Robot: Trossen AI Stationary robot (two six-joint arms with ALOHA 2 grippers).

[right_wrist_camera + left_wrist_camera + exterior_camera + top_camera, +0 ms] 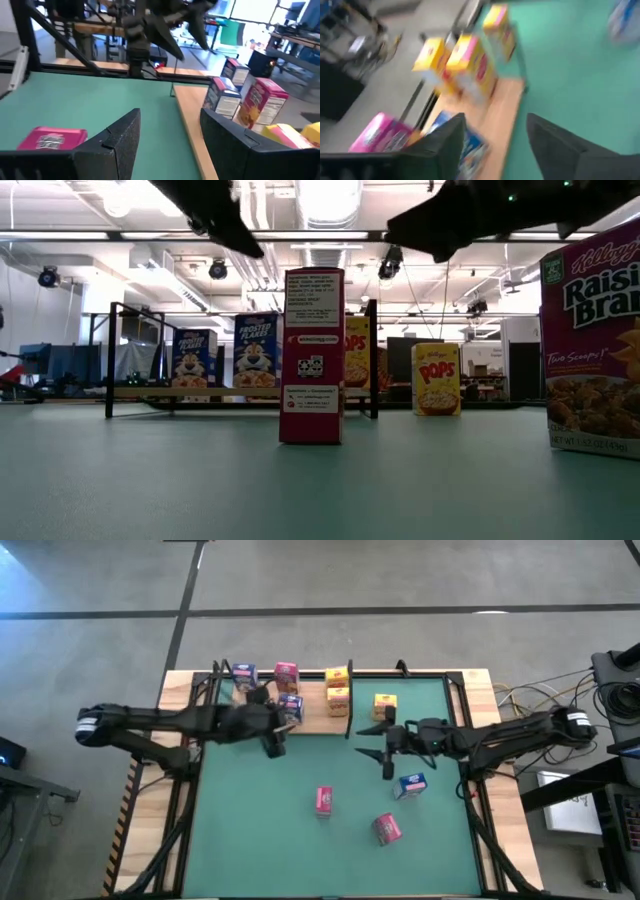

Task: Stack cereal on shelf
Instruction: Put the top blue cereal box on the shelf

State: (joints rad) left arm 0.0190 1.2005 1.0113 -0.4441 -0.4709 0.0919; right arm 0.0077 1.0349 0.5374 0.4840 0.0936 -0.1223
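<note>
- Left gripper (pixel 275 743) is hovering with fingers apart just beside the shelf (pixel 315 712), where blue, pink and yellow cereal boxes are standing; right gripper (pixel 379 750) is spreading open, a blue box (pixel 411 784) near it on the mat.
- Low view: a pink box (pixel 312 356) is standing upright, with Frosted Flakes (pixel 258 358) behind on the shelf.
- Left wrist view: yellow boxes (pixel 465 62) are standing ahead of the fingers.
- Right wrist view: a pink box (pixel 49 137) is standing upright beside the fingers (pixel 117 137).

A: Mat (pixel 300 840) col?
B: Plain green. Shelf (pixel 315 715) light wood w/ thin black frame.
A: Boxes on shelf?
B: Two blue (pixel 243 675) (pixel 290 707), one pink (pixel 286 673), two yellow (pixel 338 688).
A: On mat?
B: One yellow (pixel 385 706), one blue/white (pixel 411 784), two pink (pixel 324 801) (pixel 387 828). Both arms (pixel 520 735) dark, white band near base.
</note>
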